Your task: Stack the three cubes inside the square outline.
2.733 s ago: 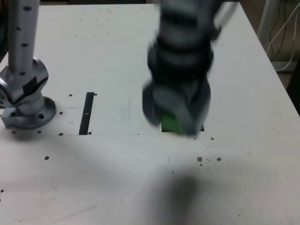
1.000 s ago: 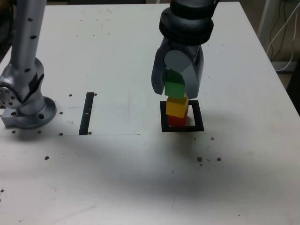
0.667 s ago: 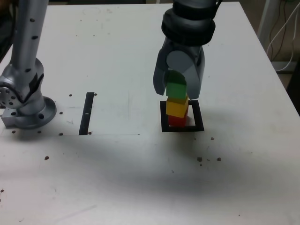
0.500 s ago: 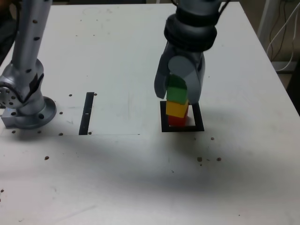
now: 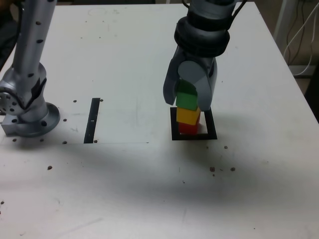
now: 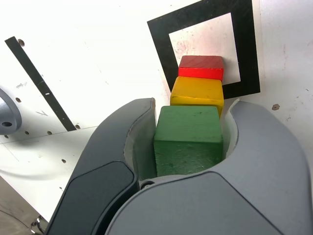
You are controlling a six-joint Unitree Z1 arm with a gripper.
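In the exterior view the red cube [image 5: 188, 128] stands inside the square outline [image 5: 209, 136], with the yellow cube [image 5: 188, 116] on top of it. The green cube [image 5: 187, 99] rests on the yellow one, so the three form one slightly uneven column. My gripper [image 5: 187, 103] comes down from above and is shut on the green cube, one finger on each side. The wrist view shows the green cube [image 6: 188, 137] between the grey jaws of the gripper [image 6: 191, 110], with the yellow cube [image 6: 197, 93], the red cube [image 6: 201, 67] and the square outline [image 6: 161, 39] beyond it.
A narrow black strip [image 5: 92, 119] lies flat at the exterior view's left of the outline. The arm's metal base [image 5: 27, 112] stands at the table's left edge. Cables [image 5: 299, 35] hang beyond the table's right edge. Small dark specks dot the white tabletop.
The gripper has come down a little with the green cube, which now sits on the yellow cube. The yellow and red cubes have not moved.
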